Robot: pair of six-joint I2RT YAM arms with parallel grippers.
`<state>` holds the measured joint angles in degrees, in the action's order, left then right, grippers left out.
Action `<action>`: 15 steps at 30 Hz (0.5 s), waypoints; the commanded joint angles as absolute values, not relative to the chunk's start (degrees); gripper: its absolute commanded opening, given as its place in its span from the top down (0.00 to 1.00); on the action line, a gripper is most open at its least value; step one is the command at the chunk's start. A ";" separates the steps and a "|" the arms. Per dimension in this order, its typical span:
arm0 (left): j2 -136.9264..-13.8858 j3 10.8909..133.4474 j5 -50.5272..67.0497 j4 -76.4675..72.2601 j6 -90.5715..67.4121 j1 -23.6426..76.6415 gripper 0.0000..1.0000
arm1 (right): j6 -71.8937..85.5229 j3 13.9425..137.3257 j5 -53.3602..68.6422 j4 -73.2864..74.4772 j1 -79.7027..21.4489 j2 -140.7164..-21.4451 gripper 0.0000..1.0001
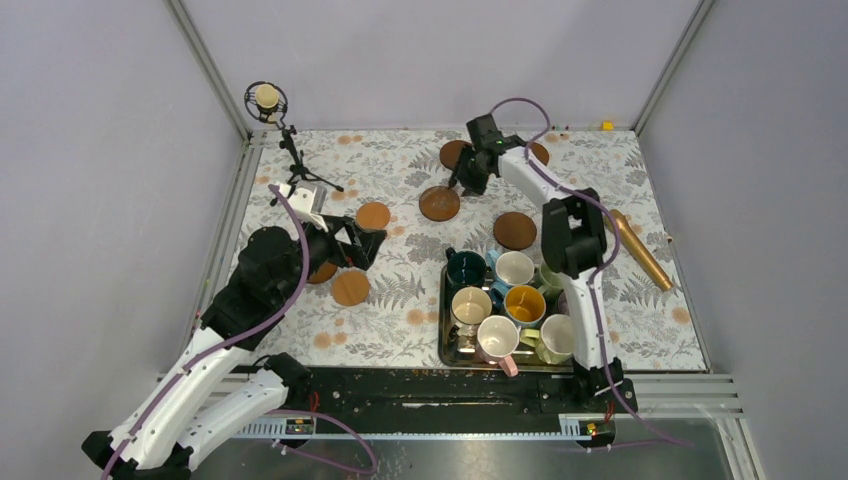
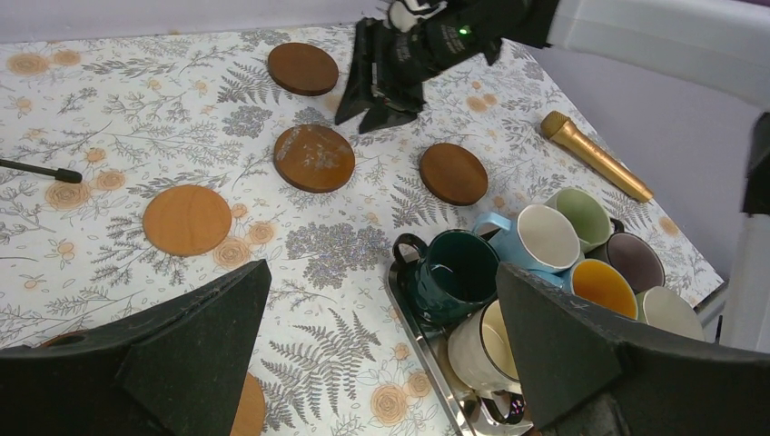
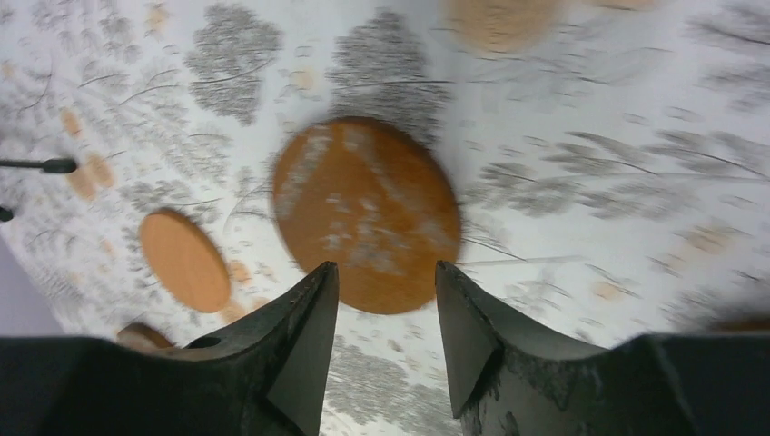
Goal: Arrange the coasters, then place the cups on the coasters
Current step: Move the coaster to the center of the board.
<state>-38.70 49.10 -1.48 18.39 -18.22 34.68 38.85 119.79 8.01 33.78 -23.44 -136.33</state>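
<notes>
Several brown coasters lie flat on the floral cloth: a scuffed one (image 1: 439, 203) (image 3: 368, 213), a dark one (image 1: 515, 230), one at the back (image 1: 454, 153), and lighter ones (image 1: 373, 215) (image 1: 350, 288). My right gripper (image 1: 468, 180) (image 3: 386, 272) hovers just behind the scuffed coaster, open, with the coaster's edge showing between its fingers. The cups stand packed in a steel tray (image 1: 443, 330); among them are a dark green one (image 2: 459, 272), a light blue one (image 2: 536, 238) and a yellow one (image 2: 599, 287). My left gripper (image 1: 375, 245) (image 2: 381, 282) is wide open and empty, left of the tray.
A small microphone on a black tripod (image 1: 290, 150) stands at the back left. A gold cylinder (image 1: 640, 250) lies right of the tray. One more coaster (image 1: 322, 272) shows partly under my left arm. Metal frame rails border the cloth.
</notes>
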 commanded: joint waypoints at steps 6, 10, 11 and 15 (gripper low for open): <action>-38.23 49.04 -1.75 15.55 -17.93 34.98 0.01 | 41.78 88.69 -1.51 22.99 -13.13 -112.67 0.38; -37.61 49.05 -1.33 15.49 -18.00 34.94 0.01 | 43.06 81.50 -2.47 21.48 -10.12 -108.63 0.35; -37.43 49.00 -1.36 15.41 -18.06 34.98 0.01 | 43.22 80.33 -2.66 21.52 -9.65 -108.11 0.34; -37.10 48.98 -1.11 15.28 -18.10 34.97 0.01 | 42.44 78.09 -5.05 21.46 -8.83 -107.08 0.28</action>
